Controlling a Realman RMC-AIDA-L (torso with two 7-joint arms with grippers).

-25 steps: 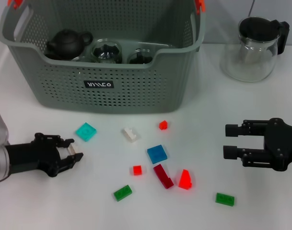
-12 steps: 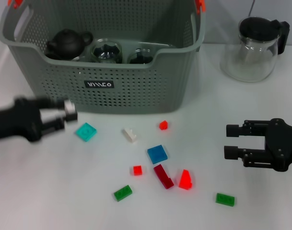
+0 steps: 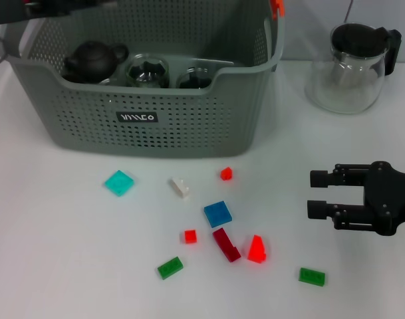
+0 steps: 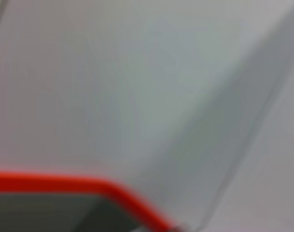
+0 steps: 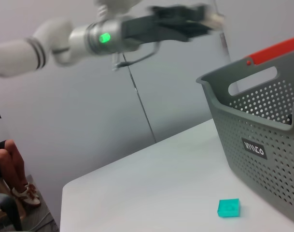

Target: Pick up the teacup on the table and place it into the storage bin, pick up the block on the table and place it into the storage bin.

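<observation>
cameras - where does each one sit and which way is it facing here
Head view: on the head, looking down at the storage bin and scattered blocks; right gripper shows, open.
Left wrist view: raised, facing a blank wall past an orange clip; no body shows.
Right wrist view: low over the table, looking across at the raised left gripper.
Shared: head and right wrist views both show the teal block.

light: bright, even | shadows: soft, faint | left wrist view: fully blurred | head view: sharp

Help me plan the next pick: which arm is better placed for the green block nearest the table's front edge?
Right. The right gripper hangs open, low, near the green block; the left gripper is above the storage bin.
</observation>
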